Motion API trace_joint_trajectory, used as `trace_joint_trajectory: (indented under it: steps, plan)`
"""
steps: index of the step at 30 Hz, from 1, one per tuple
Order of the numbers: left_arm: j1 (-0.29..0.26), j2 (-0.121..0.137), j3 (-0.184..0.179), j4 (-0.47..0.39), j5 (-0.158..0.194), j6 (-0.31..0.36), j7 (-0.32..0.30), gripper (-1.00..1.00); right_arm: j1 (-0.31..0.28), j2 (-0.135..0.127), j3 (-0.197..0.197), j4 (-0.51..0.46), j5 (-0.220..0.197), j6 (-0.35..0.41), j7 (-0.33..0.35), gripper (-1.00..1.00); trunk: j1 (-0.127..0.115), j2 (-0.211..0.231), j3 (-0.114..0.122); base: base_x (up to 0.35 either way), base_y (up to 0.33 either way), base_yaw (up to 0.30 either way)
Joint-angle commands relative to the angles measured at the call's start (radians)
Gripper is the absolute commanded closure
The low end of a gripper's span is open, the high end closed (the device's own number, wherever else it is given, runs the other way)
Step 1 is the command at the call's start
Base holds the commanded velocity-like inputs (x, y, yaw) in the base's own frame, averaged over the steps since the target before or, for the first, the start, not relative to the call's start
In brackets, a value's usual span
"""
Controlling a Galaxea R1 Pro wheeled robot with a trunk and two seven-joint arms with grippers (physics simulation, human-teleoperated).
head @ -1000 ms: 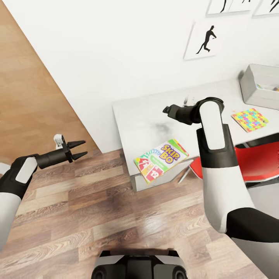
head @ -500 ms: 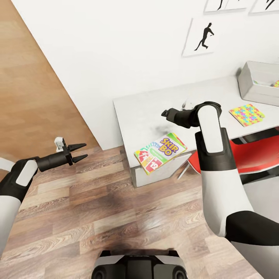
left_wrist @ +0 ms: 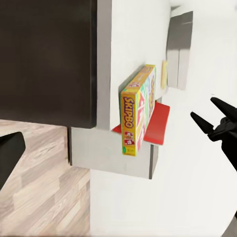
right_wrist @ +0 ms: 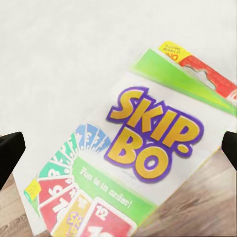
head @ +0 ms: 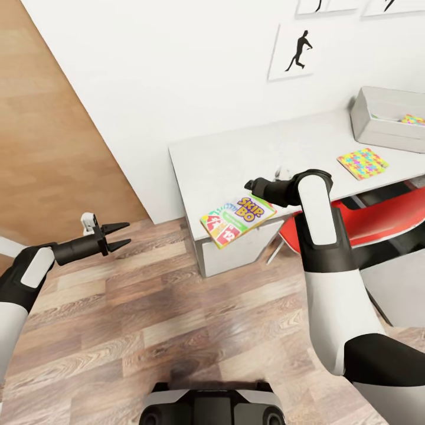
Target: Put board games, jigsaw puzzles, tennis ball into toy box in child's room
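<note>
Grey toy box (head: 378, 127), upper right on the tabletop (head: 236, 159), holds one jigsaw puzzle (head: 411, 120). I see my right end effector (head: 255, 184) spread wide above Skip-Bo (head: 237, 219); my left end effector (head: 121, 235) gapes empty.

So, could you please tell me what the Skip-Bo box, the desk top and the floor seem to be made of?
The Skip-Bo box looks like glossy printed cardboard, with sharp folded edges and a bright cover. The desk top seems a matte pale laminate or painted board, plain and faintly mottled. The floor looks like wood planks, with visible grain and seams, possibly laminate.
</note>
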Motion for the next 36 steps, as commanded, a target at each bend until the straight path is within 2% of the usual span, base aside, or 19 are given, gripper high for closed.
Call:
trace_joint_trajectory:
  steps: [1,17,28,36]
  plan:
    - [0.000,0.000,0.001,0.000,-0.004,0.003,-0.005,-1.00,0.000,0.001,0.000,-0.001,-0.008,0.003,-0.010,-1.00,0.000,-0.002,0.000,-0.135,0.000,-0.168]
    - [0.027,0.009,0.001,0.000,-0.015,-0.001,-0.005,-1.00,0.003,0.007,0.004,-0.004,-0.010,0.003,-0.009,-1.00,0.000,-0.002,0.020,-0.232,0.000,-0.166]
    - [0.055,0.059,0.001,0.002,-0.017,-0.009,-0.004,-1.00,0.005,0.009,0.011,-0.004,-0.012,0.003,-0.008,-1.00,0.000,-0.002,0.037,-0.170,0.000,-0.023]
    - [0.104,0.079,0.002,0.003,-0.017,-0.043,-0.003,-1.00,0.035,0.023,0.013,-0.006,-0.011,0.001,0.011,-1.00,0.000,-0.002,0.050,-0.014,0.000,-0.001]
